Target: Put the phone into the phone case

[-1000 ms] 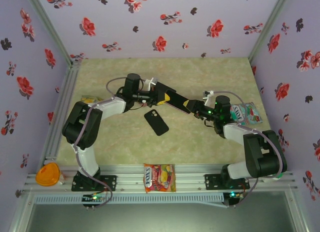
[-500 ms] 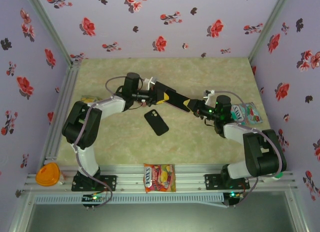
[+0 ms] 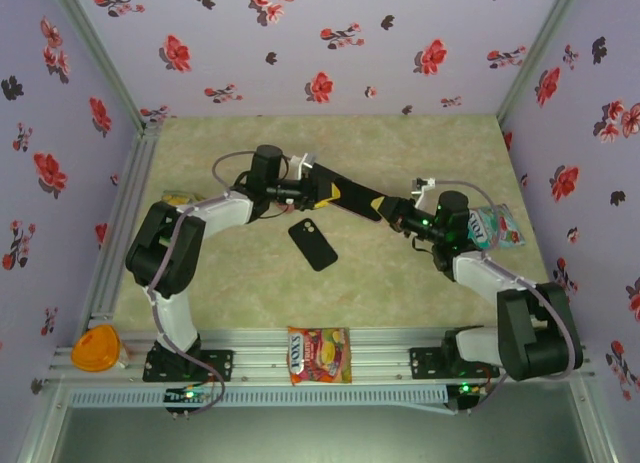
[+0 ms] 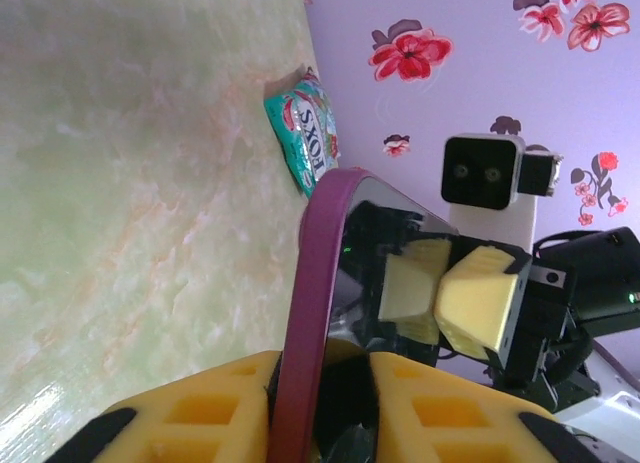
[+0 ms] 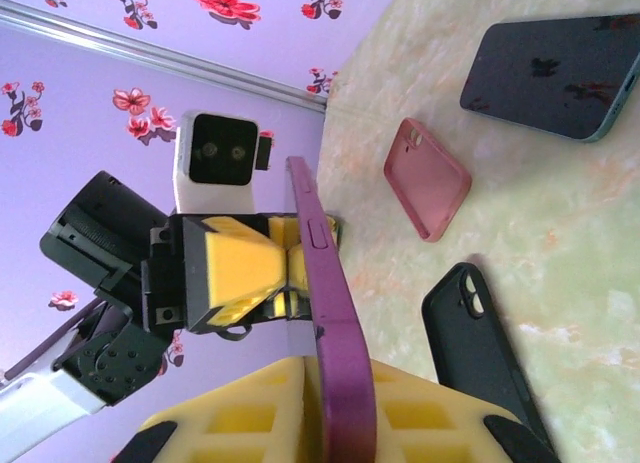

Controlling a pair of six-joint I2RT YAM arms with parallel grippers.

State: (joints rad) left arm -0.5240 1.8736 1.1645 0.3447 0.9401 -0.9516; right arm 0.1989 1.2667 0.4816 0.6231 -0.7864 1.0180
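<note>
The phone point(image 3: 352, 199), a dark glossy slab with a purple rim, hangs above the table between both arms. My right gripper point(image 3: 385, 213) is shut on its right end, and both yellow pads press the purple rim point(image 5: 325, 263). My left gripper point(image 3: 318, 191) sits around the other end, slightly open. There the rim point(image 4: 320, 243) lies against one finger and a dark gap separates it from the other. A black phone case point(image 3: 313, 243) with camera cutouts lies flat on the table below the phone.
A pink case point(image 5: 428, 179) and a second dark phone point(image 5: 555, 75) lie on the table beyond the black case point(image 5: 480, 343). A teal snack packet point(image 3: 497, 226) lies by the right arm. An orange packet point(image 3: 319, 355) rests on the front rail, and an orange lid point(image 3: 95, 348) at front left.
My right jaws have closed onto the phone's right end. My left jaws have loosened from their grip. The right forearm has swung slightly rightward, and the phone stays in the air.
</note>
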